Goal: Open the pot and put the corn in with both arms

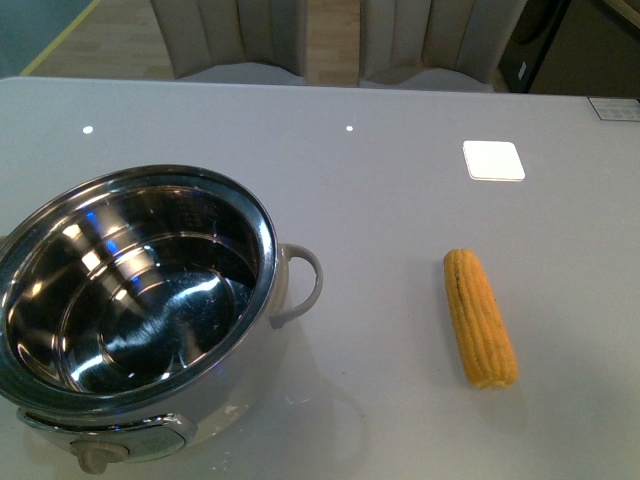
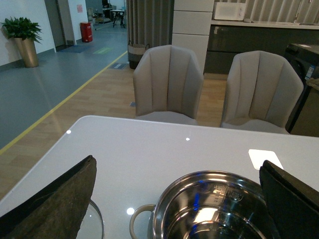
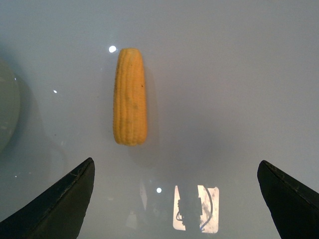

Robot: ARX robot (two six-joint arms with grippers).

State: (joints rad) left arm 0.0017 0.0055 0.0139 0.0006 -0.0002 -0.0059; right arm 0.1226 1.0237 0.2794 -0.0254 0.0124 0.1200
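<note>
With the pot (image 1: 268, 240) open at near left on the counter (image 1: 400, 180) and the corn (image 1: 480, 318) lying well right of it, we judged our right jaws, gaping empty above the cob like the left jaws over the pot, should close across its middle.
</note>
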